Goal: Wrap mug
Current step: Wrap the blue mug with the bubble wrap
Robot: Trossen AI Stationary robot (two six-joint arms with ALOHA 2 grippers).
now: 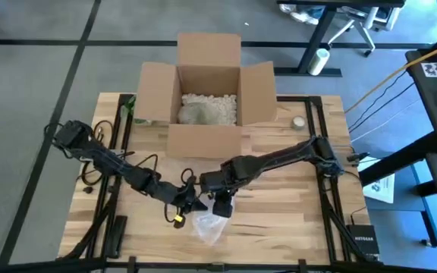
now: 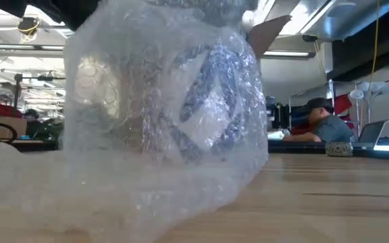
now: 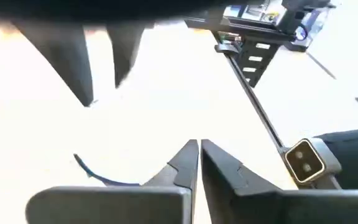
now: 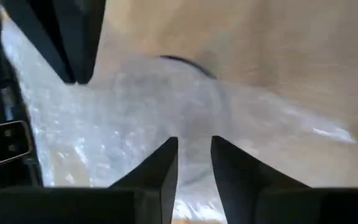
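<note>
Near the front edge of the table (image 1: 294, 227), between the two arms, sits the mug (image 2: 208, 101), bundled in clear bubble wrap (image 1: 209, 225). From above, the mug itself cannot be made out: only a pale, crumpled heap of wrap shows, partly covered by the right gripper (image 1: 222, 206). The low view fills with the bundle, its top cut off by the frame; through the cloudy plastic a blue-and-white pattern is visible, and the wrap spreads loosely onto the wood at its base. The right gripper hangs directly over the bundle, its fingers a little apart with wrap showing in the narrow gap; whether they pinch it cannot be told. The left gripper (image 1: 182, 199) sits just beside the wrap, its fingertips almost touching each other with nothing seen between them. Behind stands an open cardboard box (image 1: 208, 91) holding packing filler.
</note>
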